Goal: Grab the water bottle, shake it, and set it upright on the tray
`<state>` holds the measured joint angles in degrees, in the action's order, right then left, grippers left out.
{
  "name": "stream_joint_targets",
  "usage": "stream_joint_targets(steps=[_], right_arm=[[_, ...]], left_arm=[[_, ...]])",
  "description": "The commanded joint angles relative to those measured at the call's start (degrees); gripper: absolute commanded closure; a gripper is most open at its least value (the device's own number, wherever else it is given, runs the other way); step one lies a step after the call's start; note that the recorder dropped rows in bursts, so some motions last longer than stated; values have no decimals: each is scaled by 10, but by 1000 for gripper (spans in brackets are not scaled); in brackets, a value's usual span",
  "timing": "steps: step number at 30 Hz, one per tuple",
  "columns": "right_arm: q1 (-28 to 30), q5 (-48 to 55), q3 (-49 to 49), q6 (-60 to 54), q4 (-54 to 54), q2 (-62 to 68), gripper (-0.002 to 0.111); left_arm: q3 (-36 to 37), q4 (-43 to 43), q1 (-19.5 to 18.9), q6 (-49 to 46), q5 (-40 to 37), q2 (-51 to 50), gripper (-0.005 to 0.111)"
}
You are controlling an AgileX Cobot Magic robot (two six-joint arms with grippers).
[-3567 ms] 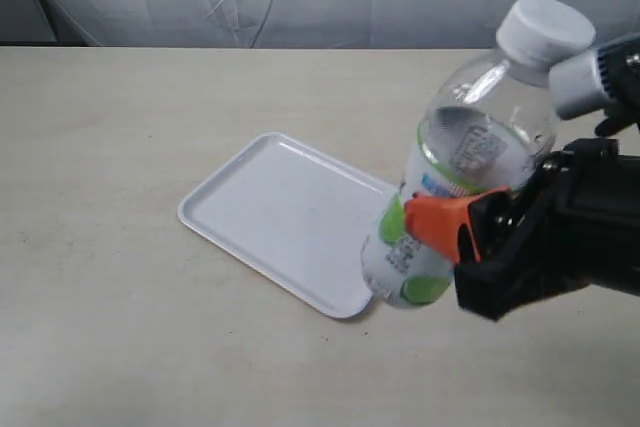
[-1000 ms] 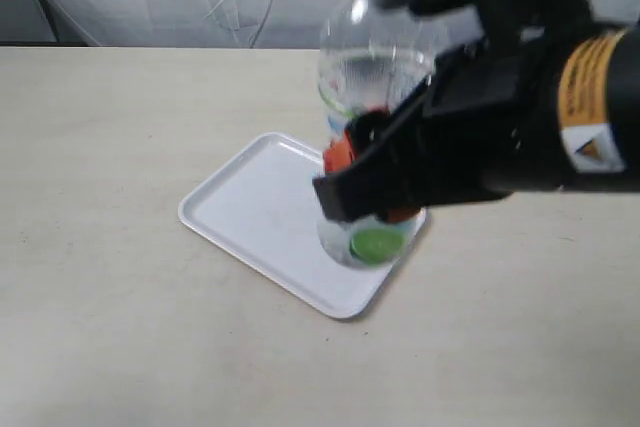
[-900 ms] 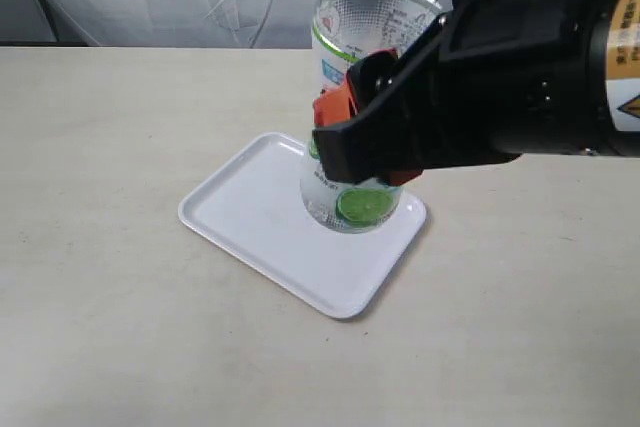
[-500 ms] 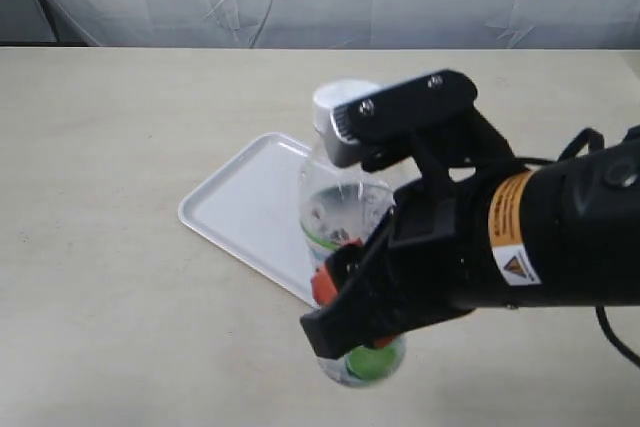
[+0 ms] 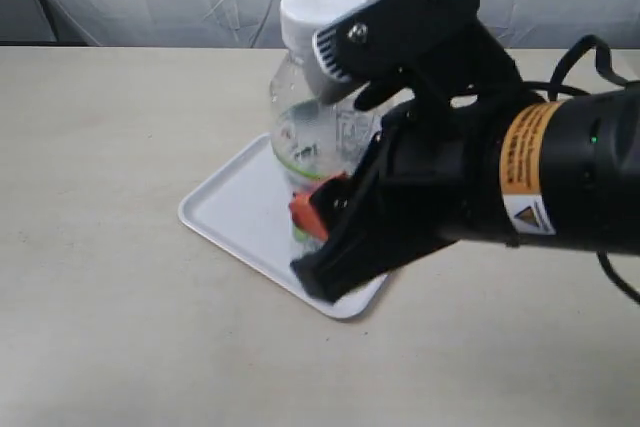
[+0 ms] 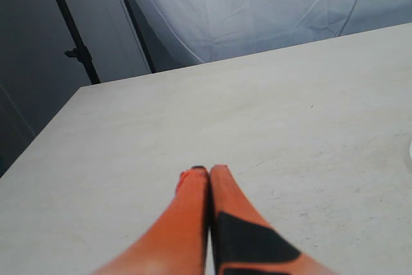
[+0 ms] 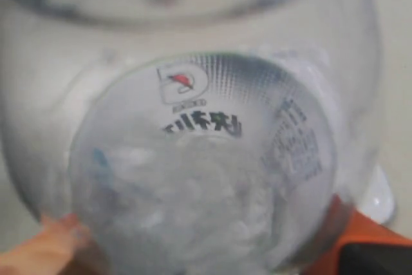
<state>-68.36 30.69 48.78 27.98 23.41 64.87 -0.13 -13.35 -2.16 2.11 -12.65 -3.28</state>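
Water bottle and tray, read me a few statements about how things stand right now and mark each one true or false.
1. The right gripper grips the water bottle. True.
2. The bottle's cap is off. False: the white cap is on.
3. The left gripper is open. False: its fingers are pressed together, holding nothing.
4. The tray lies flat on the table. True.
5. The bottle lies on its side beside the tray. False: it is held cap up, in front of the tray in the exterior view.
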Motion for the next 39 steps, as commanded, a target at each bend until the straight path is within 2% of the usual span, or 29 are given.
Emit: stream_joint_targets(steps=[1,2,3,5,6,8,10,11,12,13,15,16,19,22,25,30,33,37,39], right_arm=[[37,65,10,349,216,1,109],[37,71,10,380,219,2,109],[33,39,10,351,190,6,109],[20,-30,7,227,94,7,109],[8,-64,6,99,29,7,109],[-2,-47,14,-6,-3,5,109],[12,18,25,74,90,5,109],[21,54,24,171,162,5,109],[26,108,24,341,244,7,109],[26,111,24,355,247,7,109],[10,35,26,235,177,4,109],[-4,34,48,161,145,-8,109],[-15,47,87,186,162,-38,109],[-14,83,24,211,167,-5,109],[-14,5,-48,218,147,28,109],[-14,-19,40,219,231,-27,109],[-14,-13,51,233,243,-30,109],[-14,-34,-8,245,221,11,109],[-12,-74,-39,255,261,34,109]], left_arm=[[1,2,0,5,8,2,107],[1,2,0,5,8,2,107],[1,2,0,5,8,2,107],[1,2,0,5,8,2,107],[1,2,0,5,8,2,107],[1,2,0,5,8,2,107],[1,2,0,5,8,2,107],[1,2,0,5,8,2,107],[1,2,0,5,8,2,107],[1,2,0,5,8,2,107],[1,2,0,5,8,2,107],[1,2,0,5,8,2,107],[1,2,0,5,8,2,107],[1,2,0,5,8,2,107],[1,2,0,5,8,2,107],[1,2,0,5,8,2,107],[1,2,0,5,8,2,107],[1,2,0,5,8,2,107],[1,2,0,5,8,2,107]])
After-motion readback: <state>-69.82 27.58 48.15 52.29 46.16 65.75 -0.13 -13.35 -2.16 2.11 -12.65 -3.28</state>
